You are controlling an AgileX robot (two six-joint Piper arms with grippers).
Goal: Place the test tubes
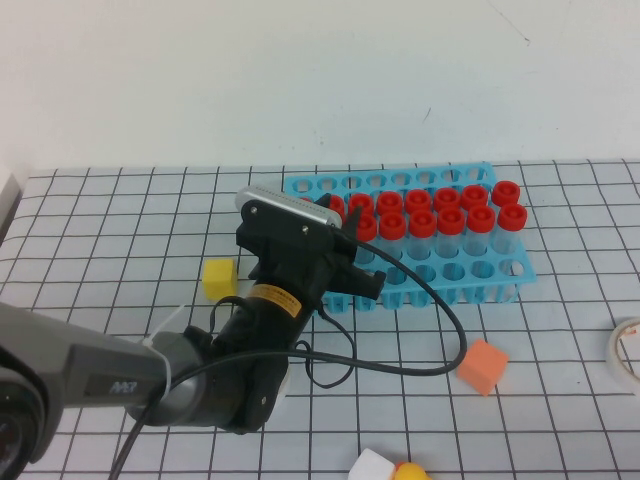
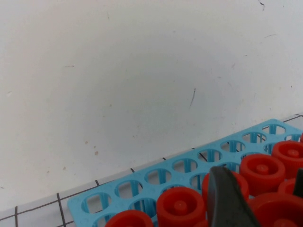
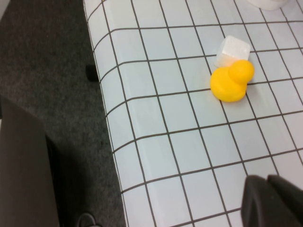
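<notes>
Seating work at the blue test tube rack is where I judge we are. The left gripper hangs over the rack's left end, with the red-capped test tubes crowded right up against the jaws and running off to their right in two rows. Whether those jaws are clamped on a tube or standing released I cannot tell, because caps sit so close around them that a held one and a neighbour look alike. If a tube is in hand, the next move calls for a straight drop into a free hole, then a clean vertical retreat so nothing is dragged out. The right gripper is clenched on nothing, parked over the table's near edge, with a yellow rubber duck and a white cube well ahead of its jaws. Writing: there is white lettering on the left arm's grey link and a yellow-and-black wrist sticker, neither legible to me.
</notes>
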